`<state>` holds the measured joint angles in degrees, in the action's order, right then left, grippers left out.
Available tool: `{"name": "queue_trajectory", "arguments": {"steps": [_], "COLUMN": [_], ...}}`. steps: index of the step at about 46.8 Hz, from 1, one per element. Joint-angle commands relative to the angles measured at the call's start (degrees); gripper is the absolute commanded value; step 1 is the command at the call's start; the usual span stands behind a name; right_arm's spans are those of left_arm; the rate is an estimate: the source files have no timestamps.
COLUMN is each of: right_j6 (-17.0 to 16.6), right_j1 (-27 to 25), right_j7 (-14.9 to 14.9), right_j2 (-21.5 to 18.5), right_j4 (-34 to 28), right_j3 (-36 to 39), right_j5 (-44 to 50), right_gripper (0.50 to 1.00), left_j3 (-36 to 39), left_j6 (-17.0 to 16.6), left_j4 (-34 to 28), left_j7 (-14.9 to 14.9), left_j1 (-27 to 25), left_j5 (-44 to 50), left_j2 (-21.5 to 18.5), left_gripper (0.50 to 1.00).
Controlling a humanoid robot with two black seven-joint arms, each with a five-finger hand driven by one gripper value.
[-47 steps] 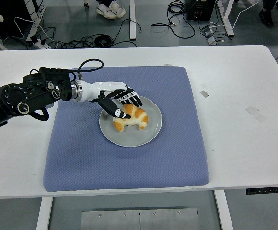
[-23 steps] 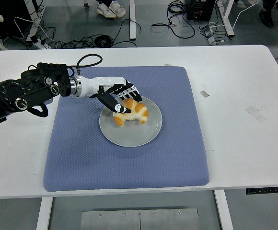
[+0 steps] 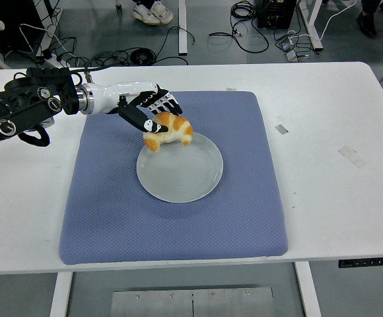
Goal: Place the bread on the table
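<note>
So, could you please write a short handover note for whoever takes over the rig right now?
Left hand: shut on the bread, holding it just above the far left rim of the grey plate.
Right hand: not in view.
Things: the plate lies bare on the blue mat, which covers the middle of the white table.
Done: bread grasped and off the plate.
Left: carry it past the mat, probably leftward where bare table is nearest, set it down and let go.

Blue mat, mid-bench. Grey plate, empty, on mat. Tape strips, right side. Cables, floor beyond.
</note>
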<state>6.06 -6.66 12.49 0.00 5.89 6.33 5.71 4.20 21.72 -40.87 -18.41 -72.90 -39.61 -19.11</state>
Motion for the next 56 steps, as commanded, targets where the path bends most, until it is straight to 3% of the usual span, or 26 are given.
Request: {"name": "queue_trajectory", "arguments": {"steps": [1, 21, 56], "right_j6": [0.0, 0.0, -0.1], "right_j1": [0.1, 0.1, 0.4], "right_j7": [0.0, 0.0, 0.0], "right_j2": [0.0, 0.0, 0.0], "right_j4": [0.0, 0.0, 0.2], "right_j3": [0.0, 0.1, 0.1], "right_j5": [0.0, 0.0, 0.0], "right_gripper": [1.000, 1.000, 1.000], "left_j3": [-0.1, 0.1, 0.5], "left_j6": [0.0, 0.0, -0.1], "left_j4": [1.7, 6.2, 11.1], "left_j7": [0.0, -0.1, -0.1], "left_j1": [0.1, 1.2, 5.2], "left_j5": [0.1, 2.9, 2.9], "left_j2": [-0.3, -3.7, -3.1], "left_gripper": [0.690, 0.692, 0.763]}}
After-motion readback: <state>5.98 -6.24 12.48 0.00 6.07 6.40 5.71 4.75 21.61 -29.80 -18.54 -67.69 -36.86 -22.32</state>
